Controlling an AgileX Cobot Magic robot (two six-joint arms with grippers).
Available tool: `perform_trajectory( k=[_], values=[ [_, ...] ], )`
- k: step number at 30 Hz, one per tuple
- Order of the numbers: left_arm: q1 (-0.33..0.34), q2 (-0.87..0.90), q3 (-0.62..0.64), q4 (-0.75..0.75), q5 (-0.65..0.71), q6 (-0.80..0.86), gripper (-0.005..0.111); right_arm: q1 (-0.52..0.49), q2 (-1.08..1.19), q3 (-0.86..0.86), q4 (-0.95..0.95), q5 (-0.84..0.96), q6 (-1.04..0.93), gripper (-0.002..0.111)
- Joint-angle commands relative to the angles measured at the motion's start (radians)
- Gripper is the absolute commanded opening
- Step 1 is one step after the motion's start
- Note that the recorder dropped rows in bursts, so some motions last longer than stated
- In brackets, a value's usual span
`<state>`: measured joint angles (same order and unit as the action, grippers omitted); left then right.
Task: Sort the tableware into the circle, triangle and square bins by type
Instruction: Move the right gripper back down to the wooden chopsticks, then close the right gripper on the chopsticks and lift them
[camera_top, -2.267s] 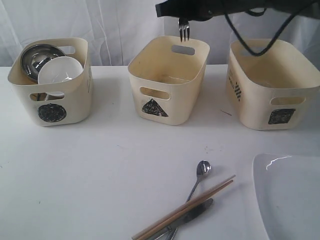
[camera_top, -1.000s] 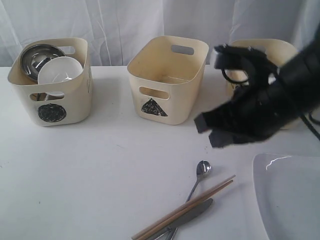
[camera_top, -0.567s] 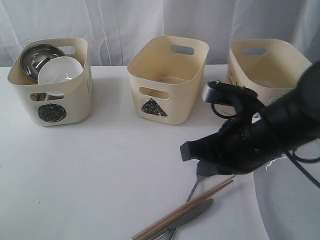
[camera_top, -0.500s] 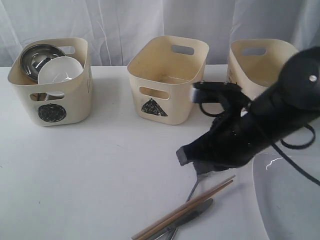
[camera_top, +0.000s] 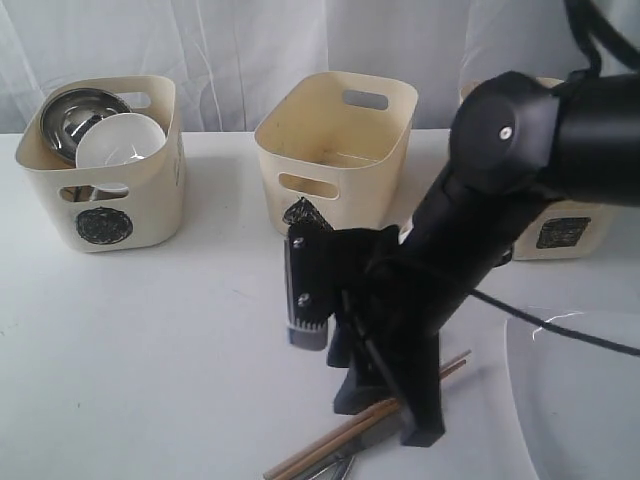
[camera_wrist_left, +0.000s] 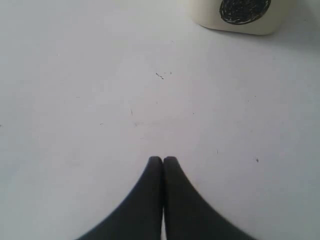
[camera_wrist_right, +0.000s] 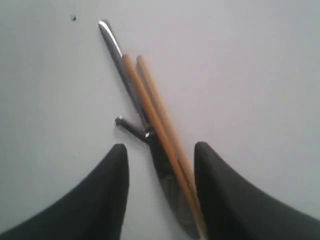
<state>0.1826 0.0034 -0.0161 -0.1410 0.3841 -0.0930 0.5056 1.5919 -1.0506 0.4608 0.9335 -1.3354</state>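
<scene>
The black right gripper (camera_wrist_right: 160, 150) has come down from the cream triangle-marked tub (camera_top: 330, 180) to the near table. Its jaws now stand apart, astride the wooden chopsticks (camera_wrist_right: 150, 112) lying over the steel knife (camera_wrist_right: 114, 47), ready to pinch. The left gripper (camera_wrist_left: 162, 161) is clenched, empty.

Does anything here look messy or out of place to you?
Only the loose cutlery: the two wooden chopsticks lie slantwise on top of the steel knife, in a heap on the white table. The small white bowl leans tilted in the circle-marked cream tub.
</scene>
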Motion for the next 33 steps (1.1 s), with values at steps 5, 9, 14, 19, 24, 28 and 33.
perform_trajectory(
  k=[5, 9, 14, 19, 24, 28, 33],
  values=[
    [-0.008, -0.003, 0.01, 0.004, 0.037, 0.002, 0.0, 0.103, 0.13, -0.007, 0.013, -0.131, 0.096, 0.042],
    [-0.008, -0.003, 0.01, 0.004, 0.037, 0.002, 0.0, 0.103, 0.169, -0.007, 0.005, -0.136, 0.13, 0.042],
    [-0.008, -0.003, 0.01, 0.004, 0.037, 0.002, 0.0, 0.103, 0.193, -0.007, -0.058, -0.145, 0.134, 0.042],
    [-0.008, -0.003, 0.01, 0.004, 0.037, 0.002, 0.0, 0.103, 0.232, -0.007, -0.156, -0.129, 0.136, 0.042],
    [-0.008, -0.003, 0.01, 0.004, 0.037, 0.002, 0.0, 0.103, 0.27, -0.007, -0.17, -0.154, 0.136, 0.042],
    [-0.008, -0.003, 0.01, 0.004, 0.037, 0.002, 0.0, 0.103, 0.292, -0.007, -0.164, -0.154, 0.136, 0.042],
    [-0.008, -0.003, 0.01, 0.004, 0.037, 0.002, 0.0, 0.103, 0.329, -0.007, -0.164, -0.153, 0.136, 0.034]
  ],
)
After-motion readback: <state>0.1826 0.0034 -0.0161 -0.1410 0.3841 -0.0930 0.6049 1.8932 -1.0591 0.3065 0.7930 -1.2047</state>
